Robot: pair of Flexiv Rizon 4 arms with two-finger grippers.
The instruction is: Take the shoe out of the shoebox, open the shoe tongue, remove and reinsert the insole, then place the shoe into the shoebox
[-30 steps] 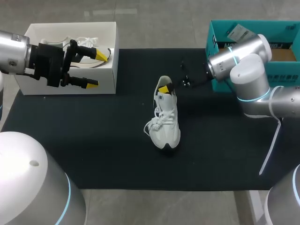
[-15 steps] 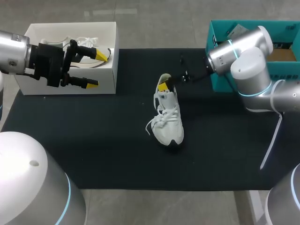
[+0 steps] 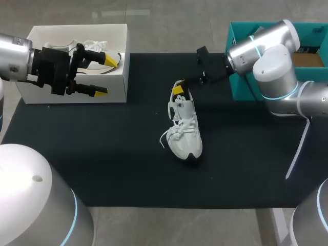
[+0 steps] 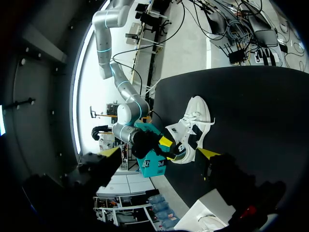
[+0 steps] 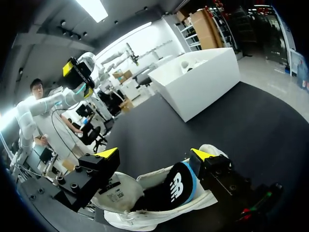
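The white lace-up sneaker (image 3: pixel 183 128), out on the black mat (image 3: pixel 102 154), is turned slightly as the right gripper (image 5: pixel 154 155), fingers apart astride its heel opening, is raised, so tongue-opening is judged begun; the left gripper (image 3: pixel 105 76) is held spread at the white cardboard shoebox (image 3: pixel 77 31).

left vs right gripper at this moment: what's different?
Left gripper is by the white shoebox, well away from the shoe; right gripper is at the shoe's heel end.
Left gripper has nothing between its fingers; right gripper's fingers straddle the shoe's opening.
Shared: both are open, with yellow tips.
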